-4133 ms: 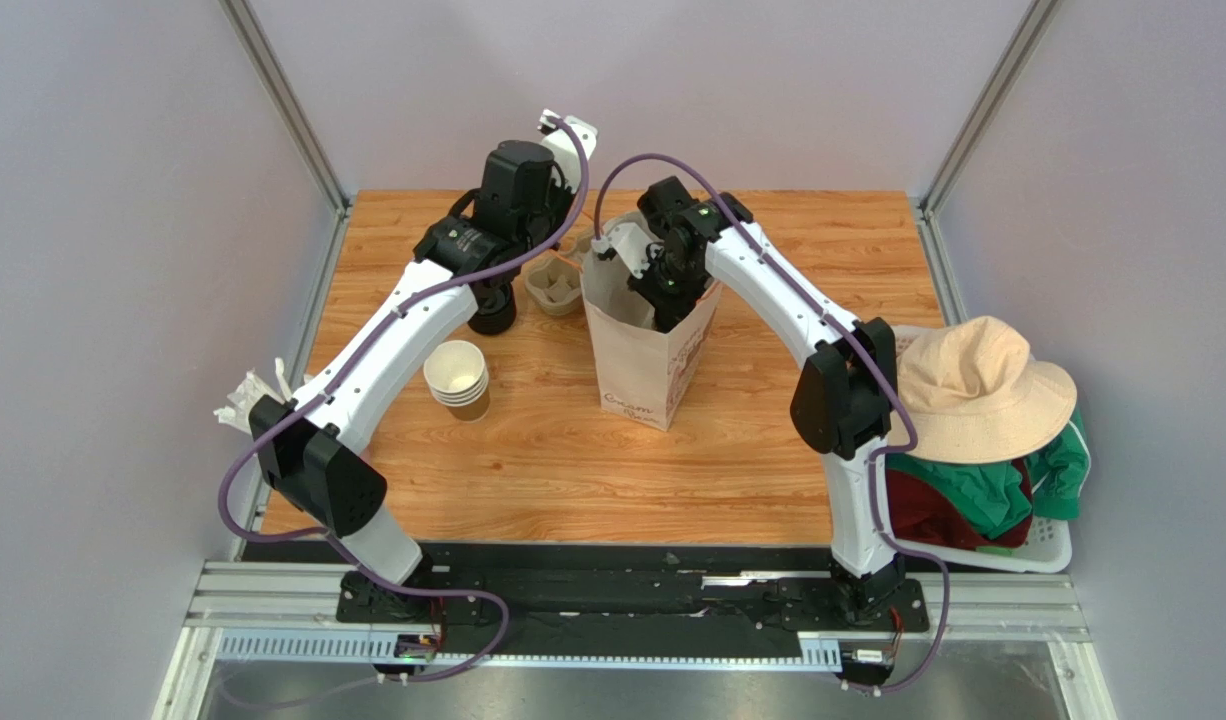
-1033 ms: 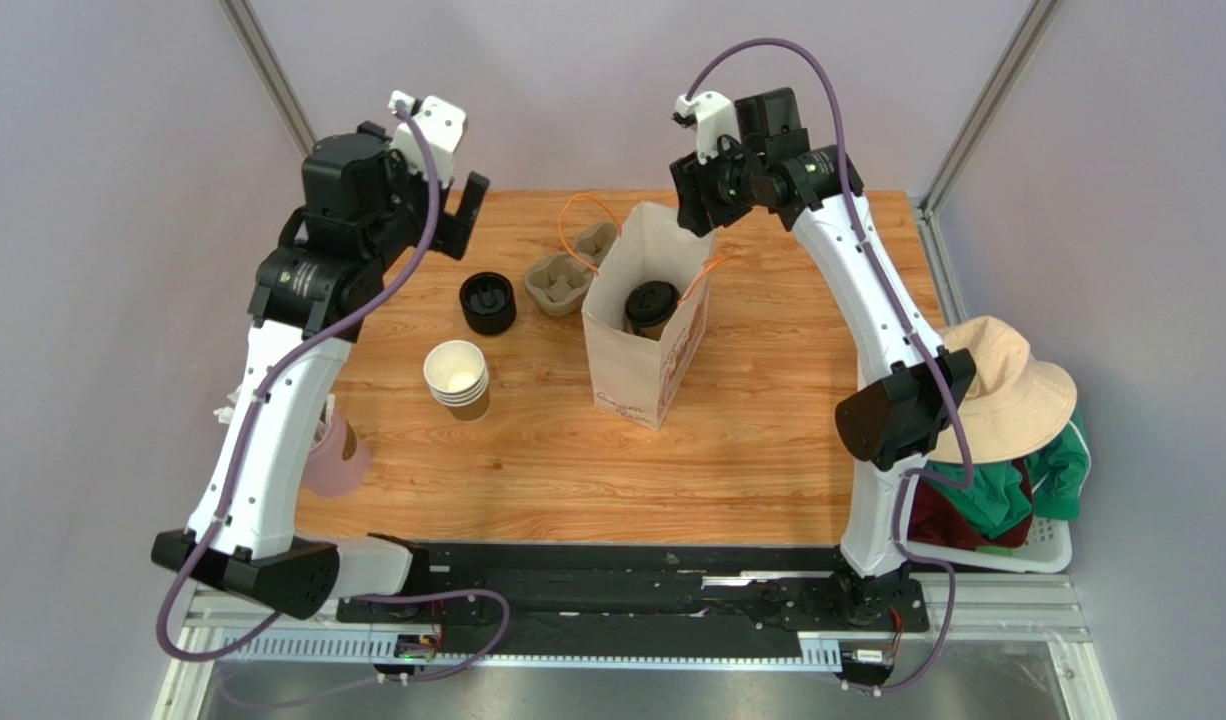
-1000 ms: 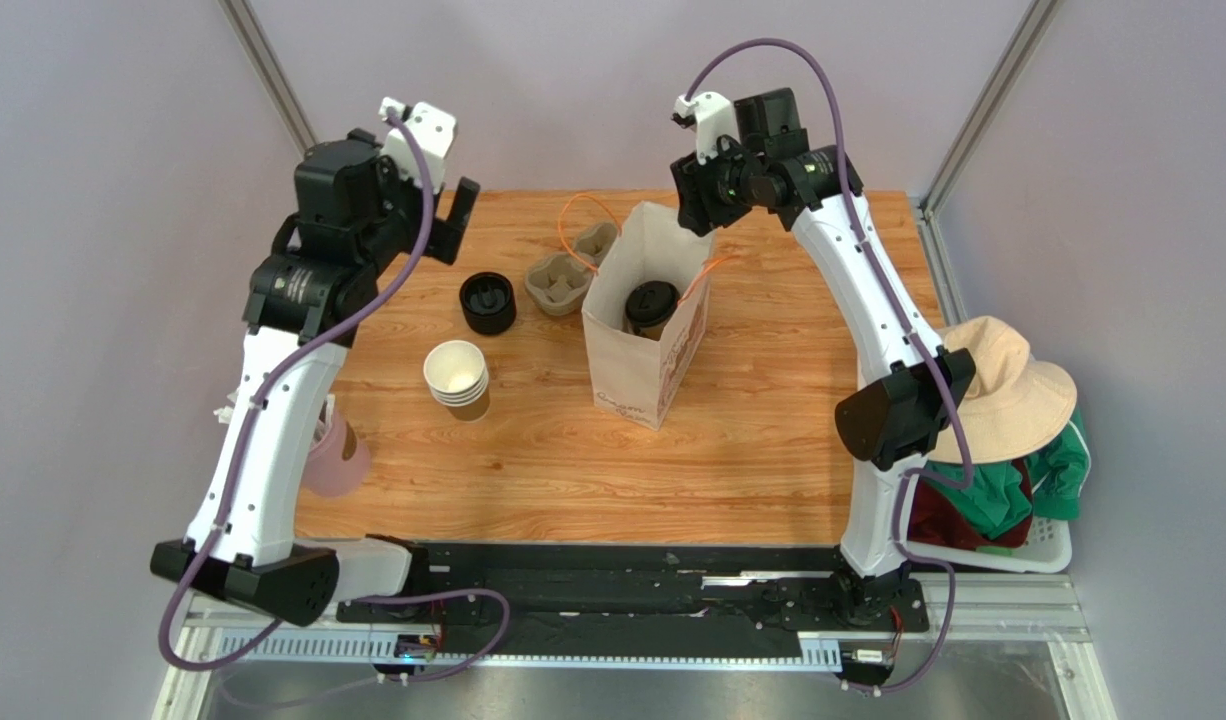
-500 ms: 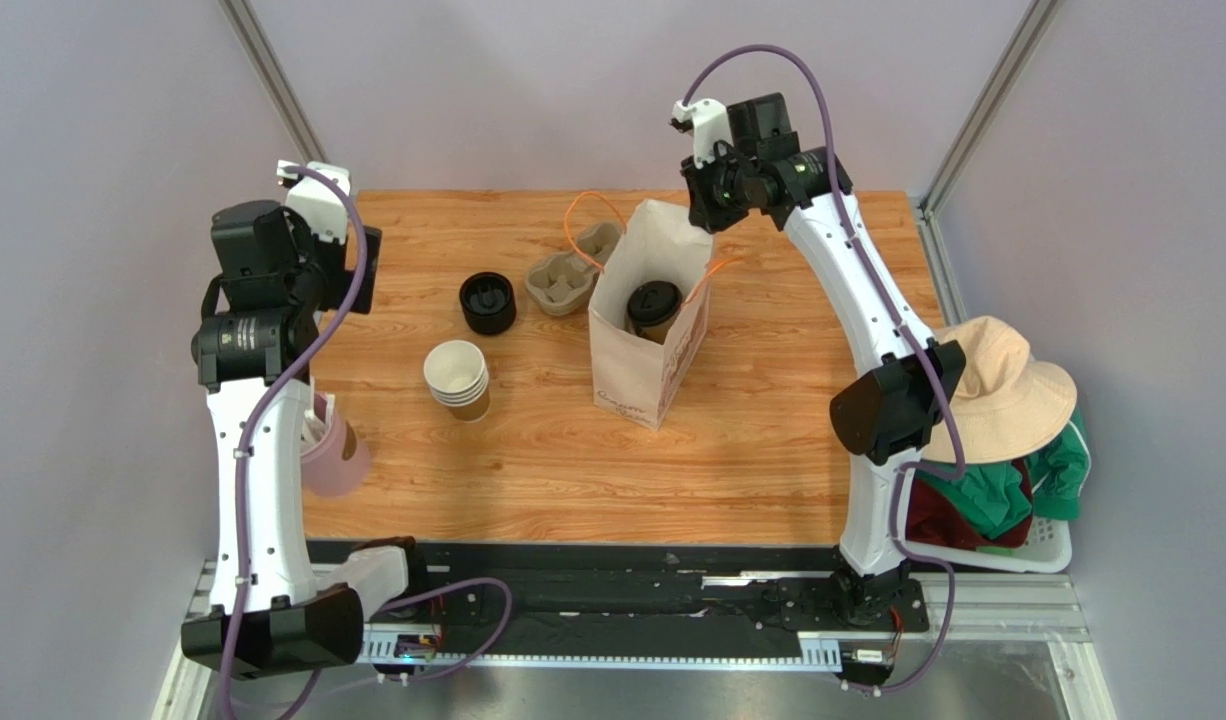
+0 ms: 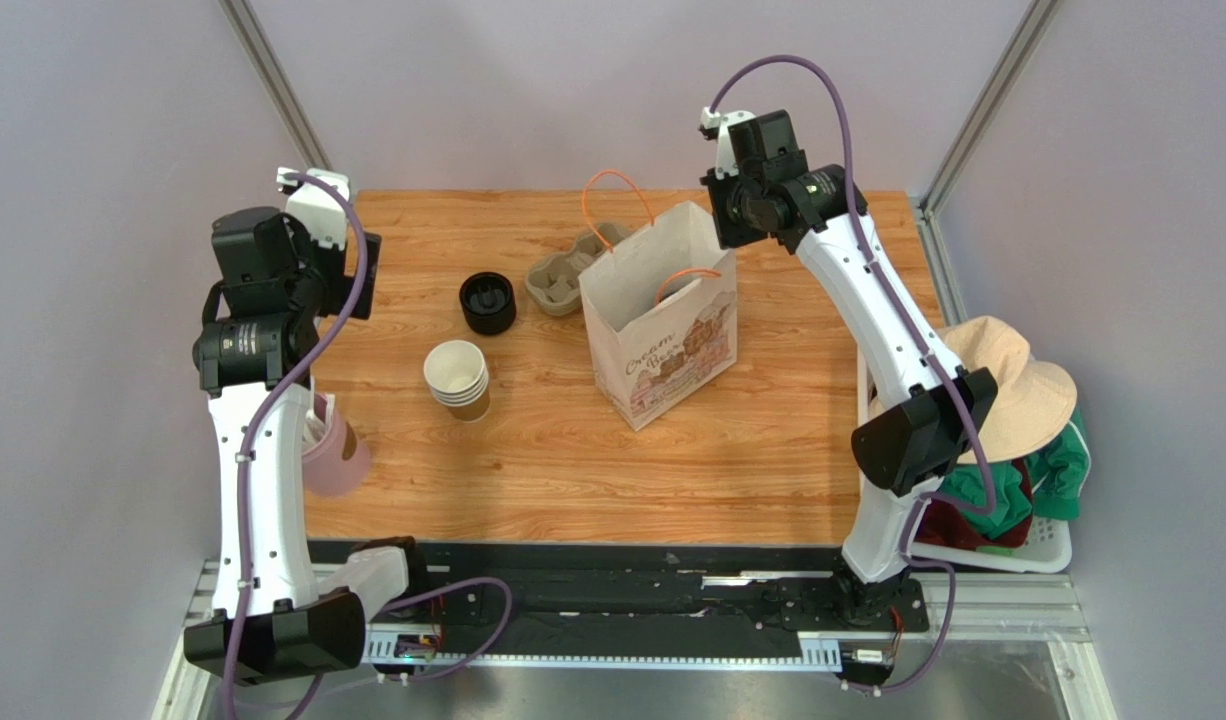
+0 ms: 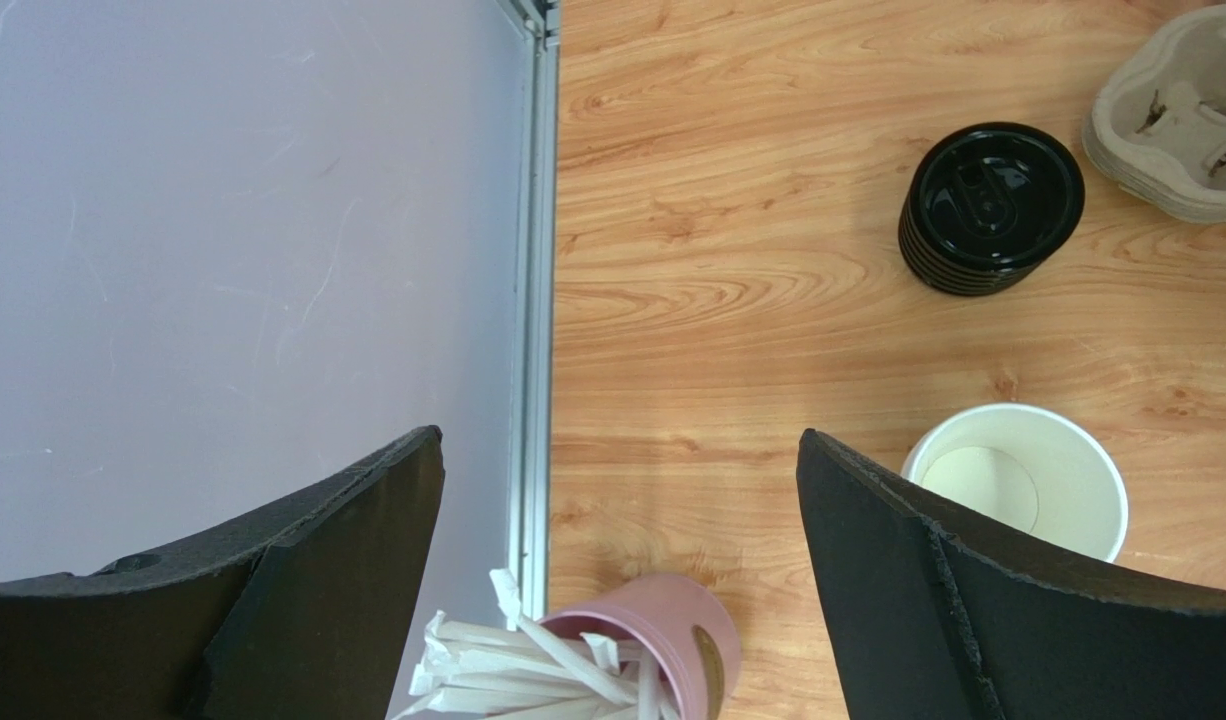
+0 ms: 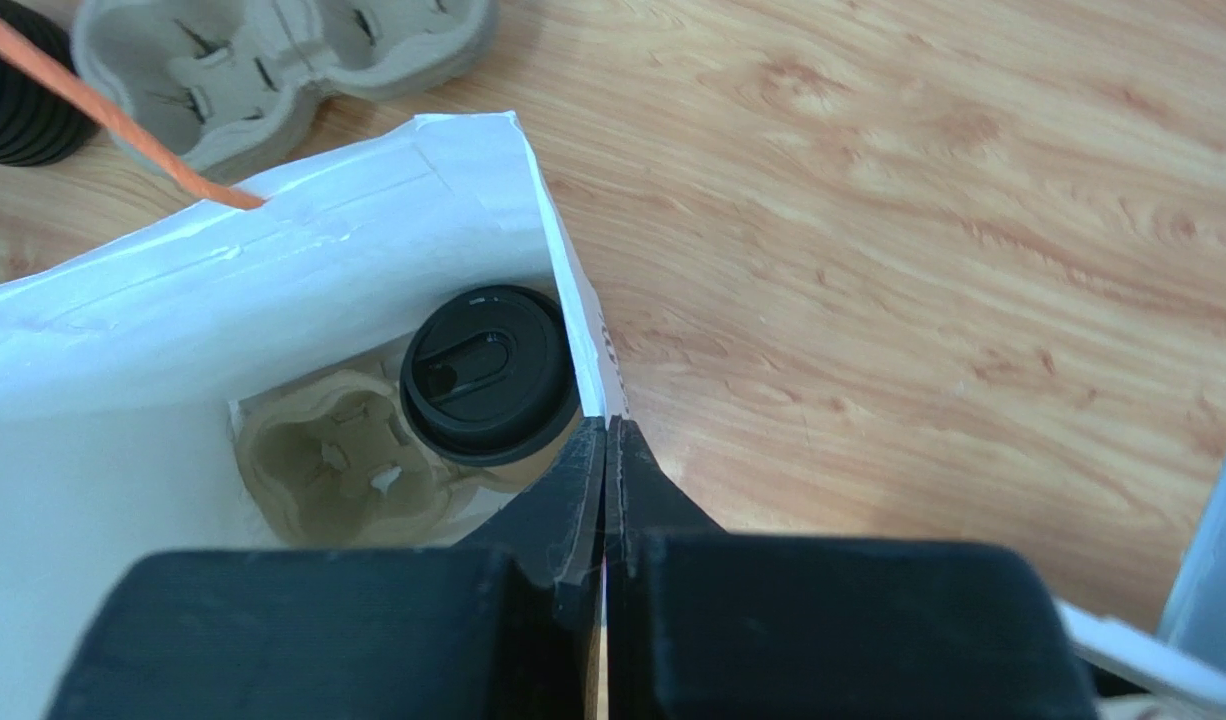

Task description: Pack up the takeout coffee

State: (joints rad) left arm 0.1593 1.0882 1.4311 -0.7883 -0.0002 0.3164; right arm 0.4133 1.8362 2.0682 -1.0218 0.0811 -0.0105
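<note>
Status at this moment: I read the right gripper point(image 7: 604, 438) as clamped on the right rim of the paper bag point(image 5: 667, 327), both fingers pressed flat together with the white paper edge between them. The takeout coffee point(image 7: 489, 375) sits upright inside the bag, its black sip lid beside the bag wall and seated in a pulp carrier point(image 7: 331, 462) at the bag's bottom. Compared with half a second ago, the bag has turned: the overhead camera then looked straight into its mouth and showed the lid, whereas now the printed side faces the front and the cup is visible from the right wrist camera only. The right wrist has moved slightly to the right with the rim, and one orange handle point(image 5: 612, 200) stands up behind the bag. The left gripper point(image 6: 616, 450) is spread wide with nothing between its fingers, held over the table's left edge; it has not shifted in the last half second, though one second ago it was further in, nearer the stack of black lids point(image 6: 992, 207). The lidless cup stack point(image 6: 1017, 483), the spare carrier point(image 6: 1183, 105) and the pink cup of straws point(image 6: 652, 648) are unmoved.
</note>
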